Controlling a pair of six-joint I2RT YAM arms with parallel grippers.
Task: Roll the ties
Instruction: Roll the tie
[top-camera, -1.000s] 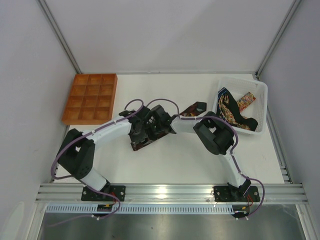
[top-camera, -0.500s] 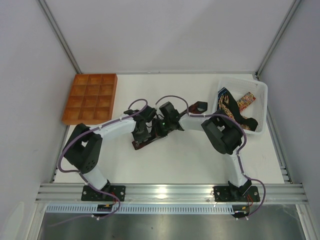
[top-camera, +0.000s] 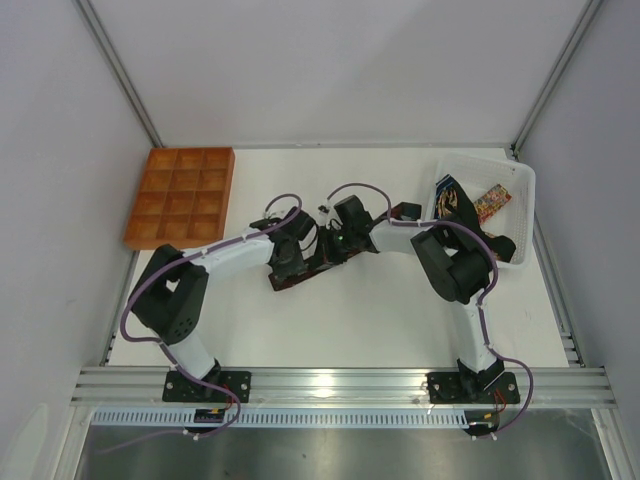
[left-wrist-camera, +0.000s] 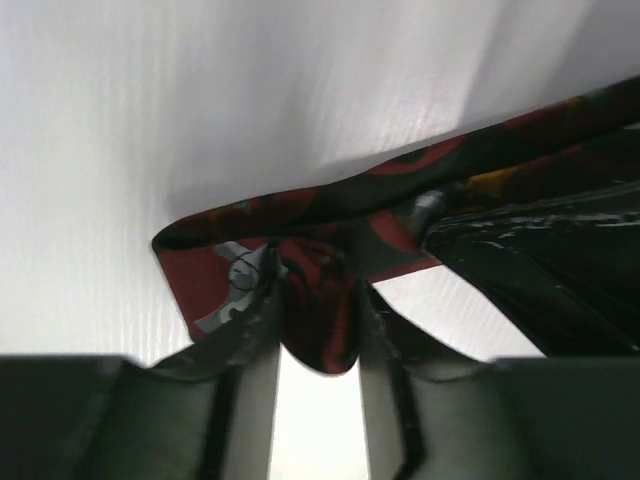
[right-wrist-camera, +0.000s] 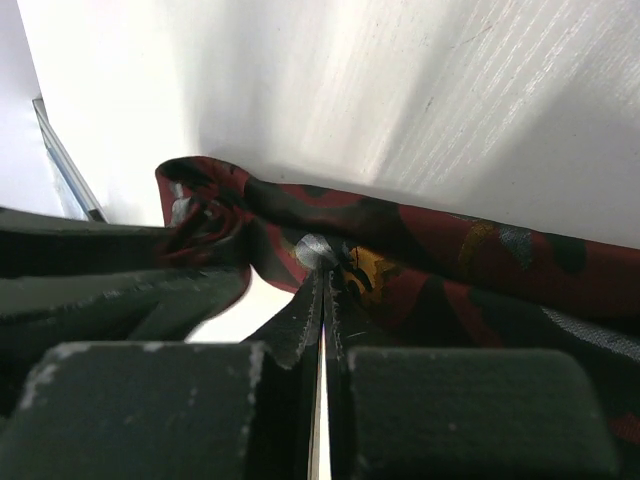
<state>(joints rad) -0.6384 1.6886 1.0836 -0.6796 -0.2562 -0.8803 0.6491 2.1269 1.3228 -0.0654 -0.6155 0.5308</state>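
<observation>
The left fingers (left-wrist-camera: 240, 345) stand slightly apart, released rather than clenched. A bunched fold of the dark red tie (left-wrist-camera: 330, 215) sits in the gap between them and brushes both inner faces. From that wrist you can see the tie doubled back on itself there, its red cloth marked with grey and black print, and bare white table (top-camera: 380, 320) shows through the gap lower down.

The right fingers (right-wrist-camera: 295, 325) are clenched tight, with only a hairline of light between them. Their tips are pressed against the same tie just beside the fold. I can't tell whether any cloth is actually pinched between them. Past those tips the tie runs off flat along the table, red with darker patches and a yellowish spot.

From above, the two wrists meet nose to nose over the middle of the table, the left one coming in from the left and the right one from the right. The tie lies under them as a short dark strip. Another bit of dark red cloth shows beyond the right arm, near the white basket (top-camera: 525, 190).

That basket sits at the far right corner and holds more ties (top-camera: 465, 225), black and gold-patterned, heaped loosely. An orange tray (top-camera: 180, 195) of square compartments lies at the far left, well apart from the arms.
</observation>
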